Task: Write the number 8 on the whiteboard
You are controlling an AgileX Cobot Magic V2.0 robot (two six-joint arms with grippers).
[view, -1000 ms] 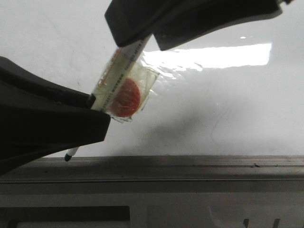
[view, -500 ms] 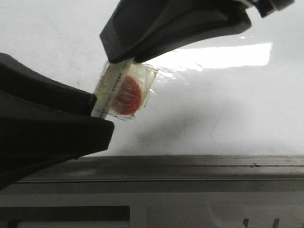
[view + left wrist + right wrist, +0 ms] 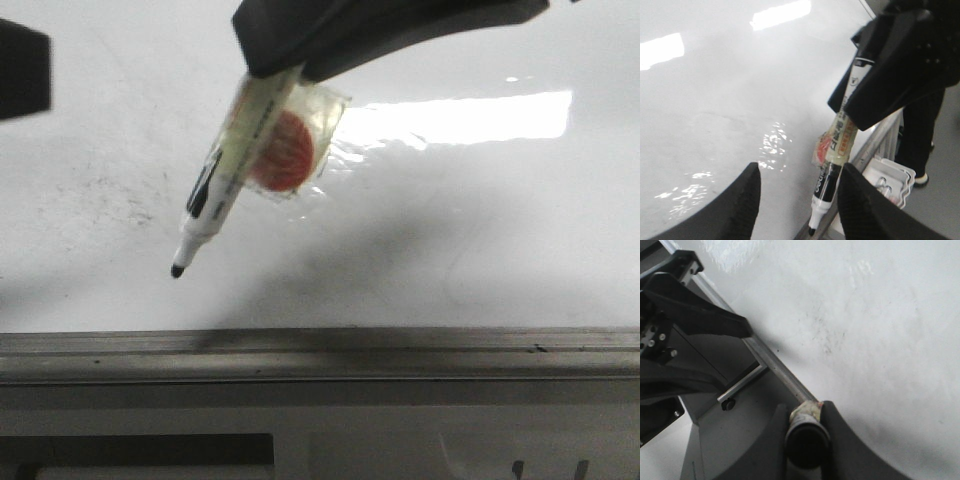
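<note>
Front view: glossy, smudged whiteboard (image 3: 480,230) shows glare.

Right gripper (image 3: 805,427) fingers (image 3: 840,440) clamp marker (image 3: 806,437); whiteboard (image 3: 880,325) smudged; left gripper (image 3: 685,325) beside frame

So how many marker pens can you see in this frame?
1. The marker pen is clamped in the right gripper, tip pointing down over the whiteboard. The left gripper holds none. No others show, though the arms hide some board.
</note>
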